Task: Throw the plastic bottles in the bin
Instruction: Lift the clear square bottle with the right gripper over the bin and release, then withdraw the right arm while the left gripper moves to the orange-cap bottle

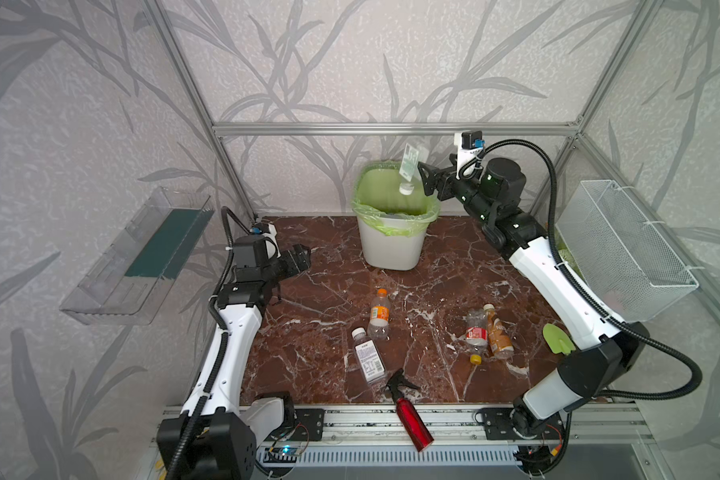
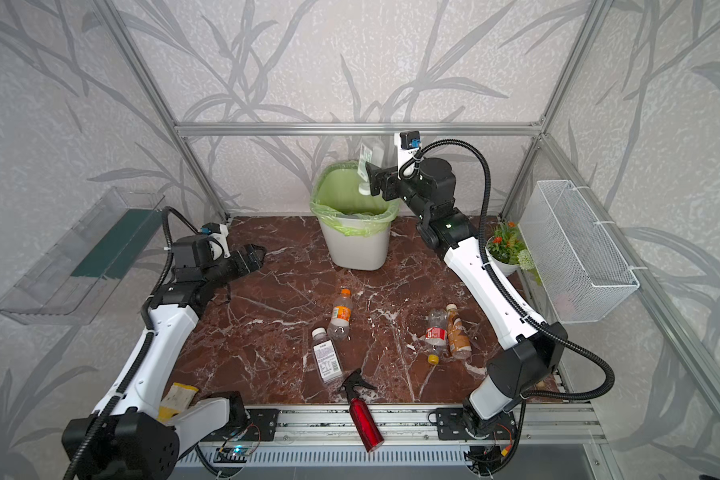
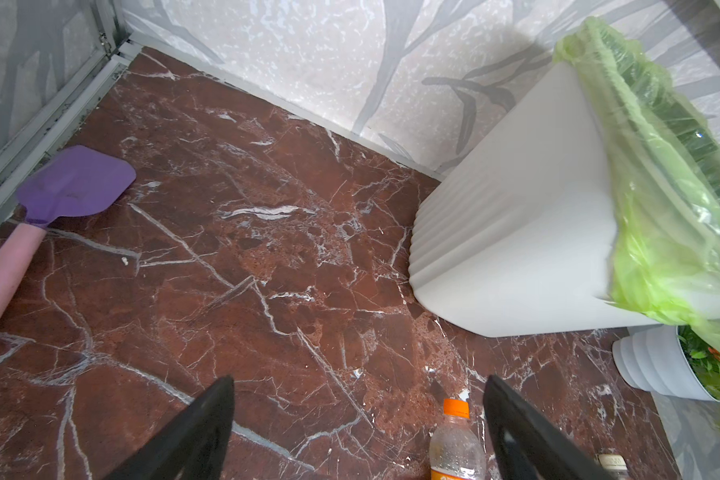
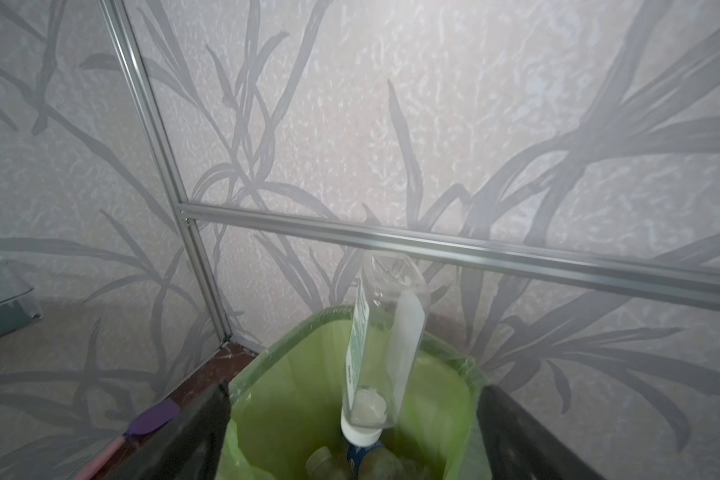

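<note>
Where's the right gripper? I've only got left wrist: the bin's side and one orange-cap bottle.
Observer: The right gripper hangs over the bin, jaws open. A white-capped bottle is cap-down between them, touching neither, above the bin's mouth.
Operator: How many not binned yet?
Observer: Four lie on the tabletop: the orange-label bottle, white-label bottle, red-label bottle and brown-label bottle.
Operator: Anything to avoid?
Observer: A red spray bottle lies across its front edge.
</note>
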Tool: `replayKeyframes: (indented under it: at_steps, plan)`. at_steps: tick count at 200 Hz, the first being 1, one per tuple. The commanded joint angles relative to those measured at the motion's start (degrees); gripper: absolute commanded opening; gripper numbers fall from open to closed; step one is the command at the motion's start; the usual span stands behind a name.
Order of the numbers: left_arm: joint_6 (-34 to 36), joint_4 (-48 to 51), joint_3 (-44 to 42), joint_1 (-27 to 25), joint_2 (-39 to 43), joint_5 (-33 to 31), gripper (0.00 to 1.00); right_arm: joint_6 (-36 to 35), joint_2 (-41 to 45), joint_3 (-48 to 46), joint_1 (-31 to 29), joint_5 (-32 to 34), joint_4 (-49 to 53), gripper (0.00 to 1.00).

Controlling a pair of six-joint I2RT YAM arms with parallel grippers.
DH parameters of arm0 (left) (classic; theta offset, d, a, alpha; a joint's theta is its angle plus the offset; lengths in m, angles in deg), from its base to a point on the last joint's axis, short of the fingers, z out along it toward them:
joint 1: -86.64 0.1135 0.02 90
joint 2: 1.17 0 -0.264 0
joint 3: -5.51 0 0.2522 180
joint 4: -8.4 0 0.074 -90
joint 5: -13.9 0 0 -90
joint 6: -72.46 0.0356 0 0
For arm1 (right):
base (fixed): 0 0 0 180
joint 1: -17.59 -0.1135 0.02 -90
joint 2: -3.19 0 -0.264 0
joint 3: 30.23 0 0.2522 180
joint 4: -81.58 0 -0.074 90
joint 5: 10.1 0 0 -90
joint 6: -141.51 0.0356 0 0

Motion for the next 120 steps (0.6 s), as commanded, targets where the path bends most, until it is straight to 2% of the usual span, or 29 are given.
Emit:
replayKeyframes:
  at_steps: [1,14,52,100,120]
  plan:
    - [-1.08,1.37,0.78,-1.19,0.26,1.75,0.93,2.08,10.02,-6.17,3.87,-1.7,-1.99,0.95]
    - [-1.57,1.58,0.43,-2.81,0.03,1.66,0.93,1.8,14.21,-10.74,5.07,-1.45,-2.41,0.95]
    - [-1.09,5.4,0.05,-11.74,0.24,-3.31,0.96,0.54,21.19,-21.58,6.74,1.17,1.56,0.95]
    - [-2.38,8.62,-2.67,-20.35,-1.8,-5.8,0.97,9.46,26.68,-40.78,13.03,2.69,1.5,0.95]
    - [-2.95,9.95,-2.61,-24.15,-4.11,-6.77,0.97,11.04,27.27,-45.36,13.84,2.59,1.51,0.95]
